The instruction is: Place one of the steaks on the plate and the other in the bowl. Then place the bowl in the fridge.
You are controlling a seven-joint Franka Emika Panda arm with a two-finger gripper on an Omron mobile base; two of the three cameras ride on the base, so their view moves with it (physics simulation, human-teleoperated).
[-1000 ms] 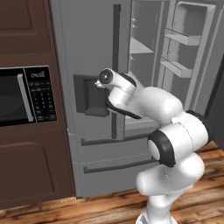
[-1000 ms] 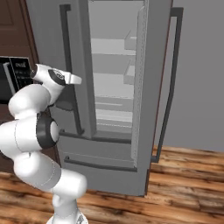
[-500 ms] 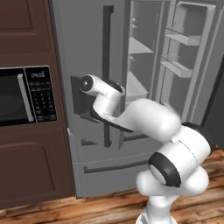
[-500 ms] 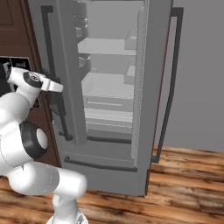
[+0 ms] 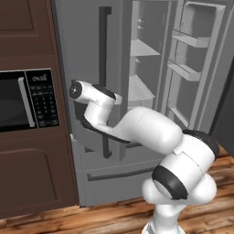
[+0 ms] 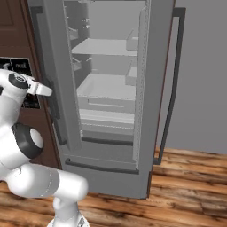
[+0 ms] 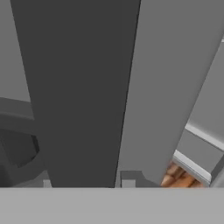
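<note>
Judging the step in hand: the fridge (image 6: 106, 177) is being made ready to take the bowl. Both of its upper doors stand open, so this part is judged to be nearly done.
End effector: the end effector (image 6: 49, 94) is held at the long dark handle (image 5: 105, 68) of the left door (image 5: 77, 55), about at the middle of the handle's height. In the hand view the handle (image 7: 78, 87) is seen as a broad dark band very close in front. Whether the fingers are spread beside the handle or pressed onto it cannot be told, because the wrist hides them from the base cameras.
Left door: it is swung out toward the robot and stands between the arm and the opening of the fridge.
Inside of the fridge: pale shelves (image 6: 104, 46) and a drawer box (image 6: 106, 104) under them are seen through the opening. The bowl is judged not to be placed there yet.
Right door: it is opened wide, and its inner racks (image 5: 185, 71) are turned toward the left base camera.
Done, as far as can be judged: only the opening of the fridge. What was done with the steaks, the plate and the bowl cannot be judged from here.
Left to do: the handle is to be let go, the bowl with its steak is to be fetched and set on a shelf.
</note>
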